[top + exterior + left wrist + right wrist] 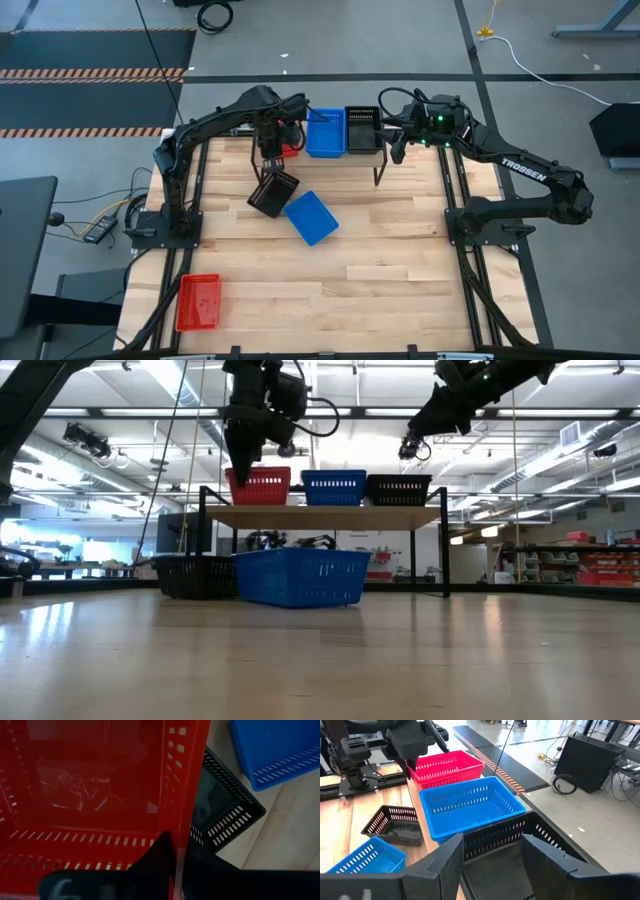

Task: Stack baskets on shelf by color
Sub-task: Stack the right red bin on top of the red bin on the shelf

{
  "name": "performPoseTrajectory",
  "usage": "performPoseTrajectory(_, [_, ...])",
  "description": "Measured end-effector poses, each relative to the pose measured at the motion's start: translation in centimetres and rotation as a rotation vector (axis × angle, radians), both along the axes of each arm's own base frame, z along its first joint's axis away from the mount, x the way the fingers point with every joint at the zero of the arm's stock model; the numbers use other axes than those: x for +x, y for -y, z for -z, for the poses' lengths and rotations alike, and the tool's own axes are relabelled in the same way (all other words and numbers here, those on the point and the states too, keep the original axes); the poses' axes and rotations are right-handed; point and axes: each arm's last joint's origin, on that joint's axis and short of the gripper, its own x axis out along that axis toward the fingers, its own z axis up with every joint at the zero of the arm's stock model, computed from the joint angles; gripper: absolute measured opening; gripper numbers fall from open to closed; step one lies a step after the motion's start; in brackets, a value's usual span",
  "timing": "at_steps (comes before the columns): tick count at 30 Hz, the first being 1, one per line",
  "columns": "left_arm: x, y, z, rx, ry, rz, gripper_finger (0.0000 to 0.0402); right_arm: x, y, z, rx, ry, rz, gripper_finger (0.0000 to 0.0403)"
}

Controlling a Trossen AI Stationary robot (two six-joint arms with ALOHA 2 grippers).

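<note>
1. Along the upper middle of the high view stands the shelf (372, 157), its plank top carrying three stacks side by side: red baskets (260, 486) on the left, blue baskets (325, 132) in the middle, black baskets (362, 130) on the right.
2. Just below the shelf in that view, a loose black basket (273, 193) lies tilted on the worktop (400, 270), touching or nearly touching a loose blue basket (311, 217) at its lower right.
3. At the lower left corner of the worktop, well apart from everything else, sits a single red basket (198, 302).
4. The left gripper (176, 865) hangs over the red stack's near wall; the left wrist view shows its fingers (155, 865) closed on that red wall, one inside and one outside.
5. The left arm reaches from its base at the left edge, bends up and over, and points its wrist straight down at the shelf's left end, directly above the loose black basket's upper edge in the high view.
6. The right gripper (492, 855) hovers over the black stack with its fingers spread apart, holding nothing, the black rim showing between them.
7. The right arm stretches from the right side of the frame leftward, its forearm sloping down toward the shelf's right end.
8. In the low view, the loose blue and black baskets stand in front of the shelf's legs, partly blocking the space beneath it.
</note>
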Motion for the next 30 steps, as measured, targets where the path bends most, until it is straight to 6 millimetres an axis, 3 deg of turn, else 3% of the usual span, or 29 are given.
performPoseTrajectory(20, [-0.14, 0.08, -0.26, 0.013, 0.001, 0.089, 0.0032, -0.1, -0.07, 0.31, 0.019, -0.029, -0.001, 0.0201])
performPoseTrajectory(30, [-0.13, 0.08, -0.22, 0.022, -0.006, 0.049, 0.0112, -0.1, -0.07, 0.31, 0.019, -0.029, -0.001, 0.0201])
